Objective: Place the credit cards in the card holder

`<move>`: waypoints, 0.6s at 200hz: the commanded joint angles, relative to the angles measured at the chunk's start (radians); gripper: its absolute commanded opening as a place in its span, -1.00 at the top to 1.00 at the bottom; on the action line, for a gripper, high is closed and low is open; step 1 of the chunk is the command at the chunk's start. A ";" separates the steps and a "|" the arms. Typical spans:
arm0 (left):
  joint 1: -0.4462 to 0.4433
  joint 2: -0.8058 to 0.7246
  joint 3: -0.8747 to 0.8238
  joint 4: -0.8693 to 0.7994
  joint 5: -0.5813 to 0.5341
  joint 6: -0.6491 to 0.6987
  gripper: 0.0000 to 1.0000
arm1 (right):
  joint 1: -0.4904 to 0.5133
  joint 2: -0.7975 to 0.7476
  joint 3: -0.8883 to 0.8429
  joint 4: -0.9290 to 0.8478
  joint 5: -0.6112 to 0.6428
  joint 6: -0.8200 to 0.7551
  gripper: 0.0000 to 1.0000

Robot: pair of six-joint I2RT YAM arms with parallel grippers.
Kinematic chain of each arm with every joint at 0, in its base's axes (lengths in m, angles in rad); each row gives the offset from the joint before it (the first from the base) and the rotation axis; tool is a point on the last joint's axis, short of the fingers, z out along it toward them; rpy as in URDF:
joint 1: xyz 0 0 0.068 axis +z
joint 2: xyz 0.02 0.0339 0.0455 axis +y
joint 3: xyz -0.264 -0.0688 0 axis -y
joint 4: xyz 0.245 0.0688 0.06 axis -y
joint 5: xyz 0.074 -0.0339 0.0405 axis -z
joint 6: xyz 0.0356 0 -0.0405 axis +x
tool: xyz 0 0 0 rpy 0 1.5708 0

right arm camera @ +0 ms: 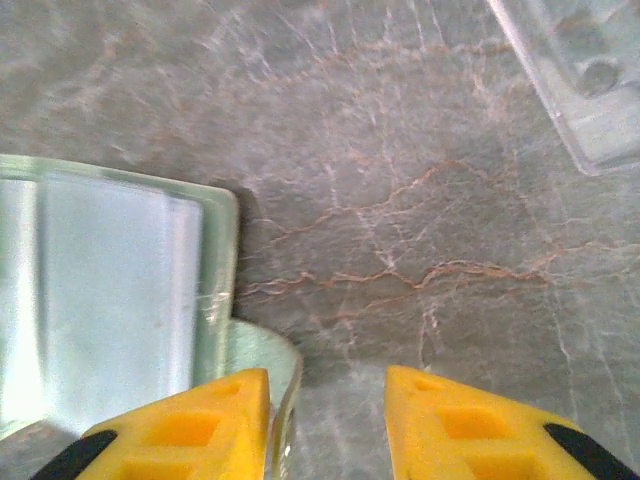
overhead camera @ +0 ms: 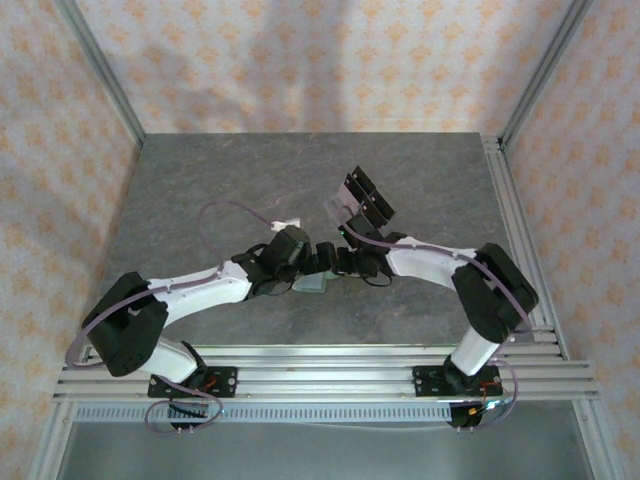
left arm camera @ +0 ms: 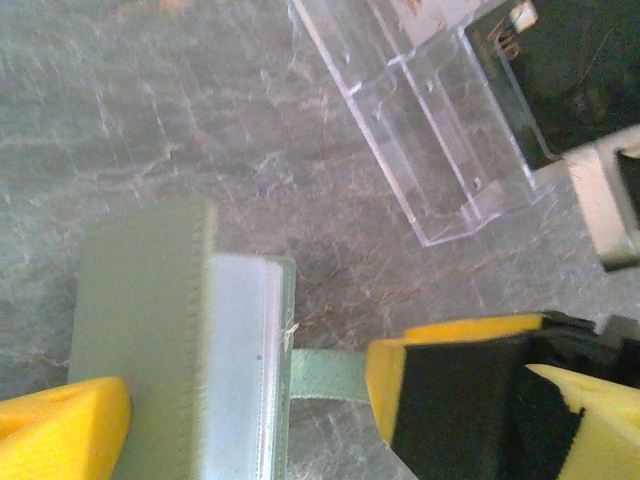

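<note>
Top external | grey marbled table (overhead camera: 200,200), floral-papered walls (overhead camera: 300,60) | card holder (left arm camera: 150,310) lies between left gripper (left arm camera: 250,400) jaws, spread wide | right gripper (right arm camera: 325,410) jaws part-open, empty, holder just beside one finger

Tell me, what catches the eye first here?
The left arm and right arm meet mid-table over a small sage-green card holder. Just beyond them stands a tilted clear acrylic rack with black parts. Up close, bright yellow fingers sit beside the holder's clear pocket.
</note>
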 commanded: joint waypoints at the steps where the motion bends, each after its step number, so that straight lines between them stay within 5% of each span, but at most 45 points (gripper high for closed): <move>1: -0.003 -0.033 0.034 -0.034 -0.067 0.020 -0.99 | 0.004 -0.096 -0.012 -0.032 0.026 0.014 0.26; 120: -0.066 0.175 0.092 0.086 -0.025 -0.071 -0.99 | -0.051 -0.326 -0.133 -0.076 0.101 0.060 0.20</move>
